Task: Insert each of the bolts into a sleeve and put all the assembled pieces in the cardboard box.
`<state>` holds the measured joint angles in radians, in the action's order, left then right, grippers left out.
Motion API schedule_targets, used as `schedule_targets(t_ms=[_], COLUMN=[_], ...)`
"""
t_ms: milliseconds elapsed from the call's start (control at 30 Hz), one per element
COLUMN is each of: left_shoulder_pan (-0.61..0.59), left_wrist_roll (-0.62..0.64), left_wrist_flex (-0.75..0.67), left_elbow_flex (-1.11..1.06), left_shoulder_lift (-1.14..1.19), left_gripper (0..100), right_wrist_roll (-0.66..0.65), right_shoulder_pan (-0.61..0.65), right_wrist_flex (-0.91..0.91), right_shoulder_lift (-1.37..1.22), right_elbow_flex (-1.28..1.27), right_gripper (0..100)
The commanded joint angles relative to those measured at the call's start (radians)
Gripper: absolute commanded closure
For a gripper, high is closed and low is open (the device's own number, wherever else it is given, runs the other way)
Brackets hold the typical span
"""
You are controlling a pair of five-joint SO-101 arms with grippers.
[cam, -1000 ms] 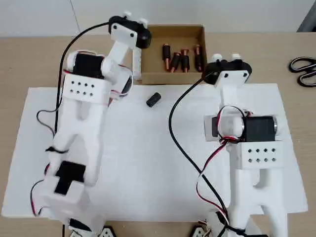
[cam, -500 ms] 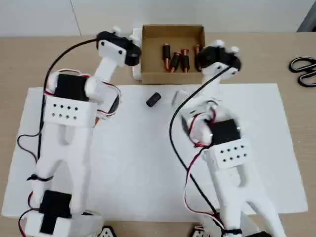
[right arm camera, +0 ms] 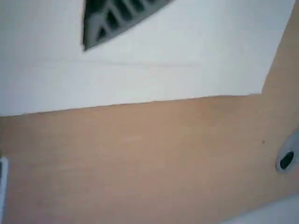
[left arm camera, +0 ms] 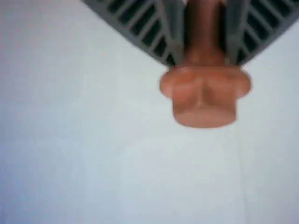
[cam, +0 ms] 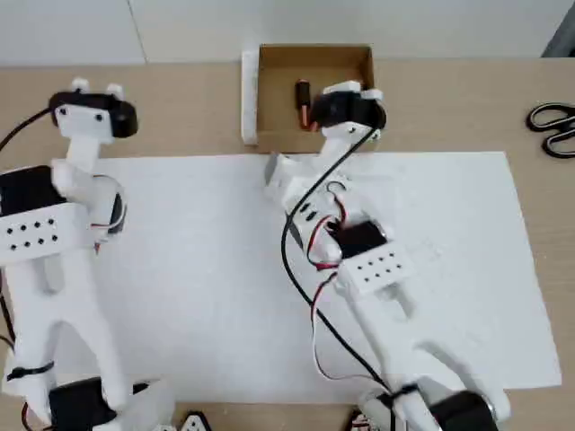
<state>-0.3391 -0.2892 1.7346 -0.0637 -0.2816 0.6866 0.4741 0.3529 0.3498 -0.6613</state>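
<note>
Nearest to me, my left gripper (left arm camera: 204,53) is clenched on the shank of a copper-coloured bolt (left arm camera: 204,95). The bolt's head pokes out past the jaws, with the white sheet (cam: 207,287) behind it. The bolt wears no sleeve, so I judge this piece as only picked up: it has yet to be pushed into a sleeve and then carried across. Further out, my right arm (cam: 359,251) stretches over the sheet, and its wrist hangs above the near wall of the cardboard box (cam: 274,112). I cannot tell whether my right gripper (right arm camera: 110,21) is released or closed, nor whether it carries anything. Beyond that, inside the box, at least one assembled piece (cam: 303,97) lies on the floor, dark sleeve around a copper bolt. My right wrist covers the right part of the box, so I cannot count what else is there. My reckoning: part of the work is banked in the box, and at least the bolt in my left jaws remains. A pair of scissors (cam: 552,126) lies on the table (cam: 180,108), well apart at the far right.
</note>
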Motion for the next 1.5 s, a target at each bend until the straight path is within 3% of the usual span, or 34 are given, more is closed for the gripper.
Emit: schedule_targets(t_ms=[0, 400, 533, 700, 933, 1200, 1467], left_shoulder_pan=[-0.049, -0.308, -0.338, -0.336, -0.339, -0.339, -0.339], left_wrist_roll=[-0.009, -0.074, -0.092, -0.092, -0.092, -0.092, -0.092], left_wrist_flex=[0.017, -0.048, -0.081, -0.101, -0.098, -0.098, -0.101], left_elbow_flex=[-0.038, -0.171, -0.216, -0.229, -0.228, -0.228, -0.228], left_shoulder_lift=[-0.055, -0.06, -0.06, -0.06, -0.06, -0.06, -0.06], left_gripper=[99, 99, 99, 99, 99, 99, 99], right_wrist_roll=[0.04, 0.031, 0.012, 0.106, 0.236, 0.264, 0.276], right_shoulder_pan=[0.002, 0.004, 0.007, 0.002, 0.005, 0.018, 0.018], right_wrist_flex=[-0.127, -0.151, -0.159, -0.147, 0.068, 0.306, 0.427], right_shoulder_lift=[-0.085, -0.268, -0.272, -0.331, -0.527, -0.648, -0.702], right_elbow_flex=[0.031, 0.144, 0.15, 0.215, 0.493, 0.76, 0.841], right_gripper=[75.3, 75.3, 75.3, 75.3, 75.3, 75.3, 75.3])
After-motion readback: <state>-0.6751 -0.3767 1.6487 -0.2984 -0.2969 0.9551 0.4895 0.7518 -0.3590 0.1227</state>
